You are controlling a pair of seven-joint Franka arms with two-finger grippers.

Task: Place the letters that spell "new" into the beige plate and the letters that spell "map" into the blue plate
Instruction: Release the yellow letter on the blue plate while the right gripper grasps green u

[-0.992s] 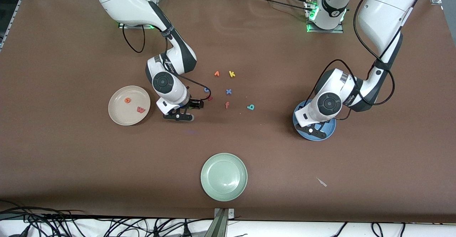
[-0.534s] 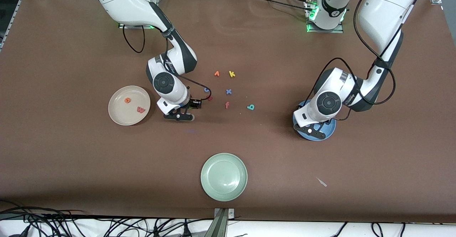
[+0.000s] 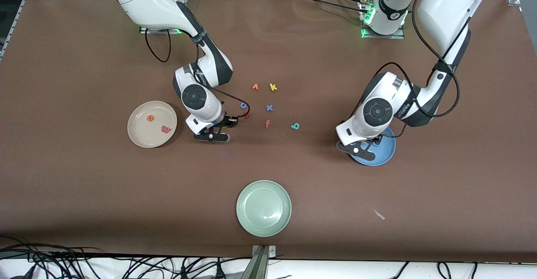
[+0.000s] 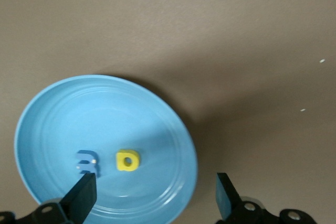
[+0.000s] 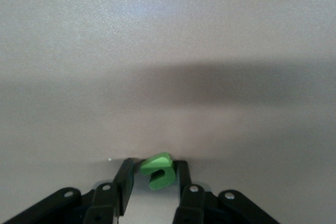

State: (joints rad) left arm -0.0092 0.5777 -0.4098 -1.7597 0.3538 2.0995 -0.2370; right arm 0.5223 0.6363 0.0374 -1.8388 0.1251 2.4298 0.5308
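Observation:
The blue plate [image 4: 47,119] holds the light blue m [image 4: 88,162] and the yellow a [image 4: 128,160]. My left gripper [image 4: 155,201] hangs open over that plate's rim [image 3: 387,153], holding nothing. The teal p [image 3: 295,126] lies on the table between the two arms. Down at the table, my right gripper [image 5: 154,179] is closing on the green n [image 5: 157,170], which sits tilted between the fingers. In the front view that gripper [image 3: 212,136] is beside the beige plate [image 3: 138,135], which holds the orange e [image 3: 150,118] and the pink-red w [image 3: 166,129].
Loose letters lie mid-table: an orange one [image 3: 255,87], yellow k [image 3: 273,87], blue x [image 3: 269,108], red-orange f [image 3: 267,123], blue o [image 3: 243,105] and a dark red one [image 3: 247,115]. A pale green plate [image 3: 264,208] sits nearest the front camera.
My left gripper has opened and drifted from over the blue plate's middle toward its rim at the right arm's end. My right gripper's fingers have closed in on the green n.

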